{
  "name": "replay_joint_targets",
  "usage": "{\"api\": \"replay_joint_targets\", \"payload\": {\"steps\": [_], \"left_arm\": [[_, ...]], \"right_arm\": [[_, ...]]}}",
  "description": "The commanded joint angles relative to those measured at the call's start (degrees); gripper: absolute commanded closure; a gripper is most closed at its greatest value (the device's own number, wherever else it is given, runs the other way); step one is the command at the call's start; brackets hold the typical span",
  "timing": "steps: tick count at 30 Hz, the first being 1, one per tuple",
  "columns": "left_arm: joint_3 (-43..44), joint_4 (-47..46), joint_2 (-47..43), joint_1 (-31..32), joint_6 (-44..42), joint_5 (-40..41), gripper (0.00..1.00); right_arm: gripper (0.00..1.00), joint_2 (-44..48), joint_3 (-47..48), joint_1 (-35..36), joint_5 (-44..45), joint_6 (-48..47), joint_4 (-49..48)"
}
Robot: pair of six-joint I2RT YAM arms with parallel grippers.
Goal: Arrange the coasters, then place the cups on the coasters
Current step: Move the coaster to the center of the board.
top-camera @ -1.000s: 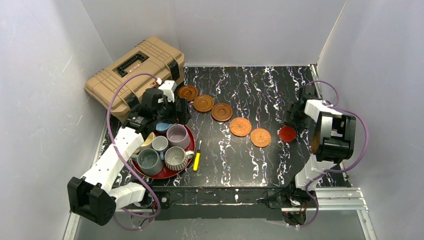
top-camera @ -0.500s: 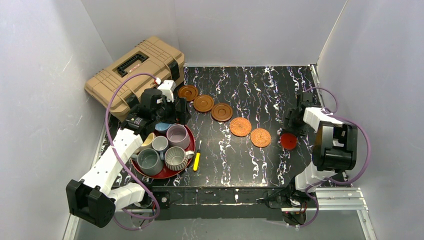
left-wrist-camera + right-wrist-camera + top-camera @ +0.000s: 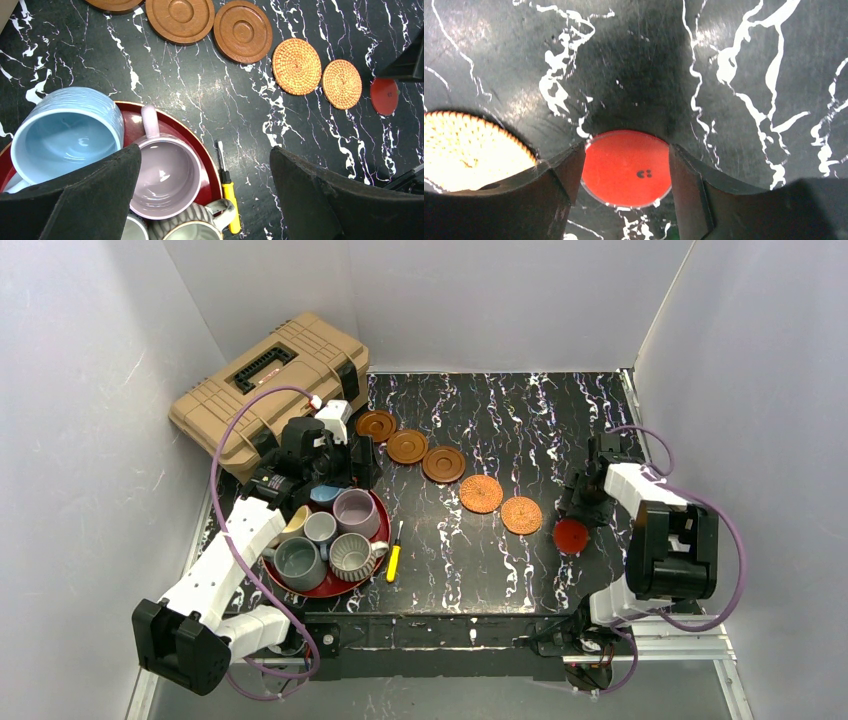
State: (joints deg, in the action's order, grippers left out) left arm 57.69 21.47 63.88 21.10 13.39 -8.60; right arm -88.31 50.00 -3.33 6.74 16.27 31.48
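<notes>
Right now the red coaster [image 3: 625,175] sits pinched between the fingers of the right gripper [image 3: 626,161]; both pads press its rim, so the grip is closed on it. Whether the disc is lifted off the table or resting flat on it, I cannot tell. It sits at the near right end of a slanting row, just beside the last of the two woven coasters [image 3: 521,515], with one finger in the gap between them. Further along the same line lie the three wooden coasters [image 3: 407,446], running toward the far left.

So the arranging step looks nearly done: this is the last disc being set in line. I'd judge the next move calls for letting it go flat, spaced like the others, then backing the fingers off without nudging it or the woven one.

The cups [image 3: 356,512] are all crowded on the tray [image 3: 340,587] at the near left, none yet on a coaster. The left gripper [image 3: 205,165] hangs above them, spread wide and holding nothing. A screwdriver [image 3: 394,562] lies just beside the tray.
</notes>
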Motion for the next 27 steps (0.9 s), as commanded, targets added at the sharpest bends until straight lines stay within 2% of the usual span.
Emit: {"api": "replay_joint_targets", "payload": {"steps": [1, 6, 12, 27], "left_arm": [[-0.5, 0.4, -1.4, -0.3, 0.0, -1.0, 0.01], [-0.6, 0.4, -1.6, -0.2, 0.0, -0.7, 0.01], [-0.6, 0.4, -1.7, -0.2, 0.0, -0.8, 0.01], [-0.6, 0.4, -1.4, -0.3, 0.0, -0.7, 0.01]], "right_arm": [[0.28, 5.7, 2.7, 0.2, 1.5, 1.1, 6.7], [0.2, 8.2, 3.0, 0.0, 6.6, 0.9, 9.5], [0.19, 8.8, -1.1, -2.0, 2.9, 4.4, 6.9], [0.28, 6.7, -7.1, -4.3, -8.5, 6.7, 1.7]]}}
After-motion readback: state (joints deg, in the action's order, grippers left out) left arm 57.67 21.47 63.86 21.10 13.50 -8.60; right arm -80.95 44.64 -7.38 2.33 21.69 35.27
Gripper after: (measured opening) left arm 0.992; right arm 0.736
